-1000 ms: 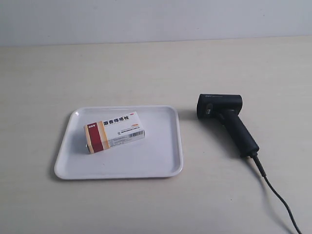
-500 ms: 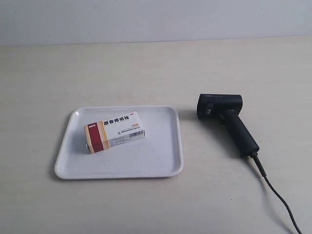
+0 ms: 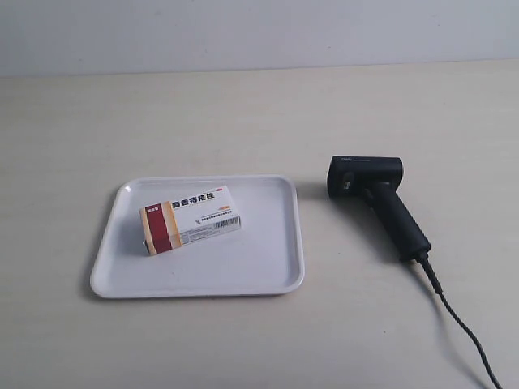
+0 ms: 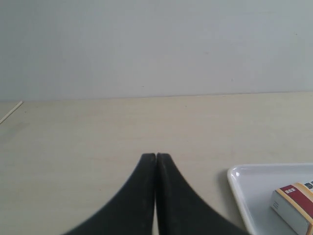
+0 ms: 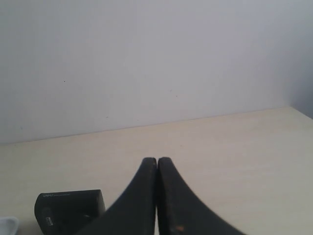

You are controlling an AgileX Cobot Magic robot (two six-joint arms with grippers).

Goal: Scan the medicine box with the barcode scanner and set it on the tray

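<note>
The medicine box [image 3: 191, 219], white with a dark red and tan end band, lies flat inside the white tray [image 3: 268, 279]. The black barcode scanner [image 3: 377, 198] rests on the table to the tray's right, its cable [image 3: 462, 324] trailing to the view's lower right. No arm shows in the exterior view. In the left wrist view my left gripper [image 4: 156, 155] is shut and empty above bare table, with the tray's corner [image 4: 237, 178] and the box's end [image 4: 293, 205] off to one side. My right gripper [image 5: 157, 159] is shut and empty too, the scanner's head [image 5: 68, 210] beside it.
The pale wooden table [image 3: 243, 113] runs back to a plain grey wall [image 3: 259, 32]. A thin pale stick [image 4: 11, 112] lies at the table's far edge in the left wrist view.
</note>
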